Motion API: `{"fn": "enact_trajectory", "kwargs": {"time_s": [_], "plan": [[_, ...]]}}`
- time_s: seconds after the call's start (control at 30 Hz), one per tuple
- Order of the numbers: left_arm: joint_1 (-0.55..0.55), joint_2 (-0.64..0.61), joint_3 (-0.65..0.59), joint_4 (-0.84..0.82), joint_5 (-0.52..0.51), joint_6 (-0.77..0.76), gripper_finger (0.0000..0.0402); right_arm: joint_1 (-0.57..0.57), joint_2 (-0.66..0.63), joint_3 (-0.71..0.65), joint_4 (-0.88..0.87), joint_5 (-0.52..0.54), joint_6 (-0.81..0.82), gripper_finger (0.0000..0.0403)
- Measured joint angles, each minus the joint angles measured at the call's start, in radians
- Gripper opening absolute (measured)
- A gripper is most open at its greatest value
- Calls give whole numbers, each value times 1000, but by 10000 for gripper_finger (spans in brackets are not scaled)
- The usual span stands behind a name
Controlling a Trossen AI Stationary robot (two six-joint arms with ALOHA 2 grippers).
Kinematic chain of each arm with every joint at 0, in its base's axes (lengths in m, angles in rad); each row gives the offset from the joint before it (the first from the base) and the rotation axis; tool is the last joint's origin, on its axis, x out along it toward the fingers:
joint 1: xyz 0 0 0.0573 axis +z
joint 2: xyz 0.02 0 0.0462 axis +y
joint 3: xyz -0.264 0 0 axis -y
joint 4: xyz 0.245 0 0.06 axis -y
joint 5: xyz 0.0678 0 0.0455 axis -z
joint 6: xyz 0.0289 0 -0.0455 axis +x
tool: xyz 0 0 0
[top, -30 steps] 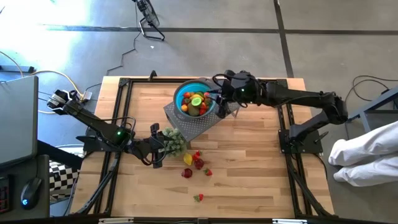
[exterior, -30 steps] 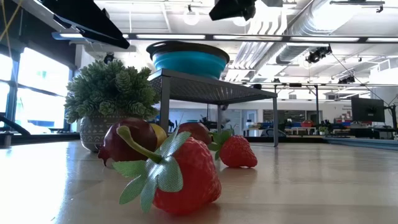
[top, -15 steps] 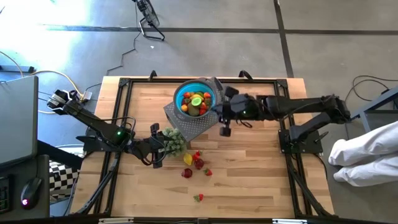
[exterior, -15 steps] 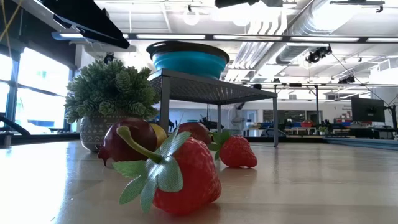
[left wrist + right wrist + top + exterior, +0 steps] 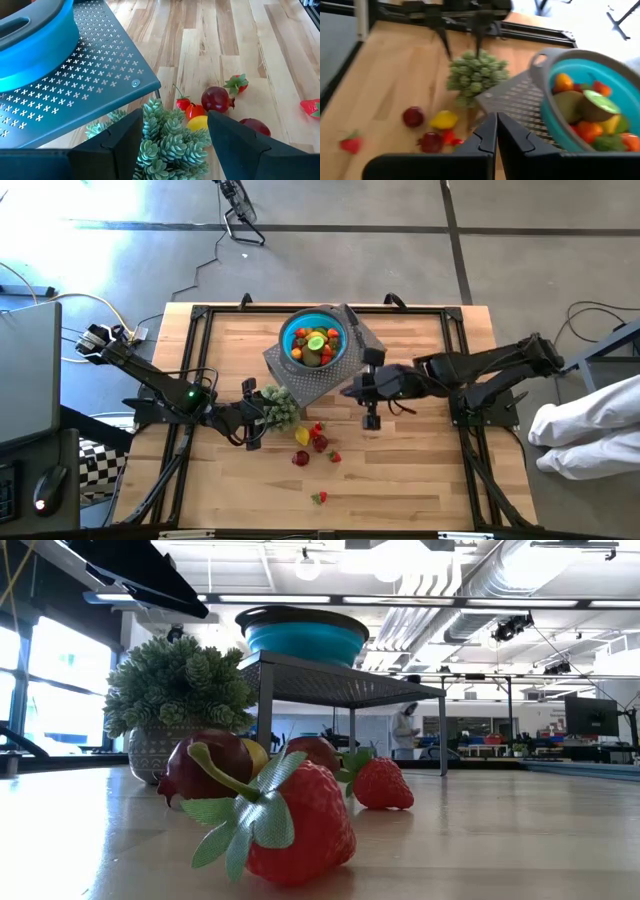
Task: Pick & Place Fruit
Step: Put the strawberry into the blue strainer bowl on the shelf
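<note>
1. Your landmark is the blue bowl (image 5: 314, 340), sitting on a grey perforated stand (image 5: 310, 375) on the wooden table (image 5: 420, 470); it is heaped with fruit (image 5: 315, 345) in red, orange, yellow and green
2. More of the fruit lies loose on the table in front of the stand, on the side away from the bowl: a yellow piece (image 5: 302, 436), dark red ones (image 5: 319, 442) and strawberries (image 5: 320, 498)
3. Your right gripper (image 5: 371, 420) is clenched on nothing, hovering over bare wood just right of the stand
4. Your left gripper (image 5: 256, 418) stands apart, its fingers (image 5: 117, 140) on either side of the small green potted plant (image 5: 280, 408) beside the stand; you can't tell whether they press it
</note>
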Motion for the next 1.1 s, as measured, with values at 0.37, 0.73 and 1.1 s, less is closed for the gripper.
{"fn": "enact_trajectory", "kwargs": {"time_s": [0.37,0.73,1.1], "plan": [[0,0,0,0,0,34,218,141,34,0,3,27,148,3],[0,0,0,0,2,27,218,261,164,0,31,85,311,3],[0,0,0,0,3,27,218,303,310,-1,53,81,519,3]]}}
